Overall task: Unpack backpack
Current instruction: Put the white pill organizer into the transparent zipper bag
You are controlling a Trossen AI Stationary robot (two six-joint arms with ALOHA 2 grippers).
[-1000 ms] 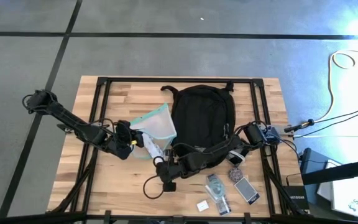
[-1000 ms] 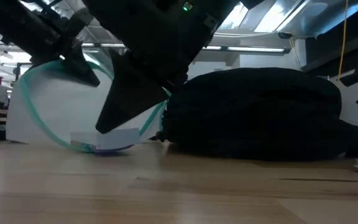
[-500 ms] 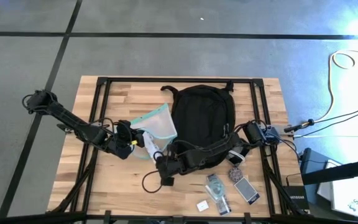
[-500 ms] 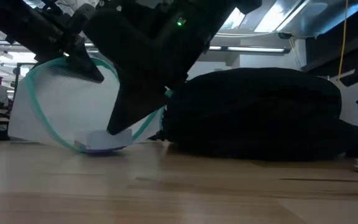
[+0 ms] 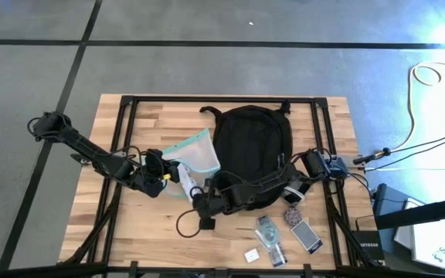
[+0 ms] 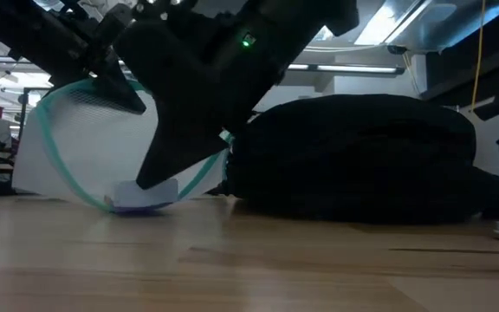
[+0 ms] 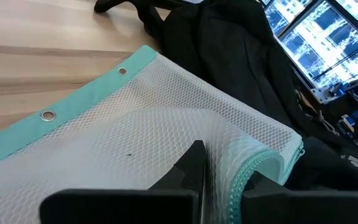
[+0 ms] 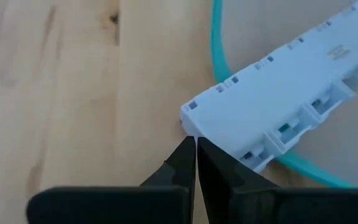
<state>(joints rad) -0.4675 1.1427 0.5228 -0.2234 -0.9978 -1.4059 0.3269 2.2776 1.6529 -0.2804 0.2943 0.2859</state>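
Observation:
The black backpack (image 5: 252,150) lies flat on the table's middle. Next to it on the left lies a clear mesh pouch (image 5: 195,154) with a teal edge. My left gripper (image 5: 163,171) is shut on the pouch. A long white plastic box (image 5: 185,182) sticks out of the pouch's near side and rests on the wood. My right arm reaches across the backpack's near end. Its gripper (image 5: 199,205) is shut, with the tips at the box's near end. My left gripper pinches the pouch's teal zipper edge (image 7: 253,171) between its two fingers, coming level from the table's left. The mesh rises off the table at the hold (image 6: 85,147), and the far part of the pouch lies on the wood. My right gripper's shut fingertips (image 8: 185,155) meet the corner of the white box's free end (image 8: 190,121), slanting down from the table's near right. The box lies flat on the table.
A black cable loop (image 5: 185,225) hangs from my right gripper. Several small objects (image 5: 273,235) sit by the near edge toward the right. A black frame (image 5: 122,116) runs over the table, just inside its edges. Bare wood shows at the near left (image 5: 107,224).
My right gripper has moved a little toward the table's far edge, closing on the white box's near end, and has stayed shut. My left gripper and the pouch have kept their place.

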